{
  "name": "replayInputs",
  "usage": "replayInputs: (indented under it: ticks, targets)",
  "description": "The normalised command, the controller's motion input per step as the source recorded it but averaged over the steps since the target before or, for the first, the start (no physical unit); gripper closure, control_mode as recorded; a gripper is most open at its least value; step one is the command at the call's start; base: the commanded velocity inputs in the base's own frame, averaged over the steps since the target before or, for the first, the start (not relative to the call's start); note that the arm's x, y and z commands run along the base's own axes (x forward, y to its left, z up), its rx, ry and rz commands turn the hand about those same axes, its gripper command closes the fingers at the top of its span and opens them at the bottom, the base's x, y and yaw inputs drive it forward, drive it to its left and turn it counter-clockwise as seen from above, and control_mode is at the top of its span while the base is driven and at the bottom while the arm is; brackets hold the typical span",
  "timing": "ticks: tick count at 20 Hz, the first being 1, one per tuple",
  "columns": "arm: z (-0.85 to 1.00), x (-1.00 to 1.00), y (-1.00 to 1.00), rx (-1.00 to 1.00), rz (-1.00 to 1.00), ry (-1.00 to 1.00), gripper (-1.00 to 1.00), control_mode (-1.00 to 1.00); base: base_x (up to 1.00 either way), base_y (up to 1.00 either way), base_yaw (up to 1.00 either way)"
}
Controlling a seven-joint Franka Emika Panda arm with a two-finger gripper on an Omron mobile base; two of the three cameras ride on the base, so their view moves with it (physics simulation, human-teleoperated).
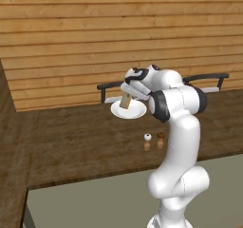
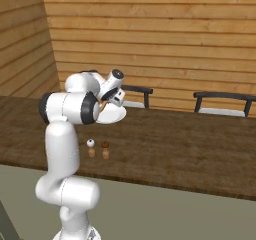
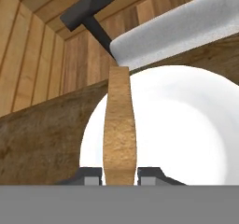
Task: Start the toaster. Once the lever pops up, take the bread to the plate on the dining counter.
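My gripper (image 3: 119, 174) is shut on the bread (image 3: 119, 129), a tan slice seen edge-on between the two dark fingertips. The bread (image 1: 126, 100) hangs tilted just above the round white plate (image 1: 135, 111), which lies on the dark brown dining counter (image 1: 76, 141) near its far edge. From the right base view the plate (image 2: 112, 115) peeks out behind my hand and the gripper (image 2: 103, 105) holds the slice over it. The white plate (image 3: 186, 125) spreads wide under the slice in the hand view. The toaster and its lever are out of view.
Two small shakers (image 1: 154, 141) stand on the counter nearer the robot than the plate. Dark chairs with grey seats (image 2: 220, 104) line the counter's far side in front of a wooden plank wall. A grey-green front panel drops down from the near edge.
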Motion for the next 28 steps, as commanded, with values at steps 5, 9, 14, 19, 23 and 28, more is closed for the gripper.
replayInputs:
  ticks: [5,9,14,19,23,28]
  targets:
    - [-0.35,0.03,0.00,0.00,0.00,0.00,1.00,-1.00,0.00,0.00,0.00]
    - [-0.10,0.00,0.00,0.00,0.00,0.00,1.00,-1.00,0.00,0.00,0.00]
    - [0.00,0.00,0.00,0.00,0.00,0.00,-1.00,-1.00,0.00,0.00,0.00]
    - [0.10,-0.17,-0.09,0.00,0.00,-0.02,-1.00,-1.00,0.00,0.00,0.00]
    - [0.27,-0.37,-0.30,0.00,-0.01,-0.01,-1.00,-1.00,0.00,0.00,0.00]
    - [0.41,-0.46,-0.36,0.00,-0.08,0.00,-1.00,-1.00,0.00,0.00,0.00]
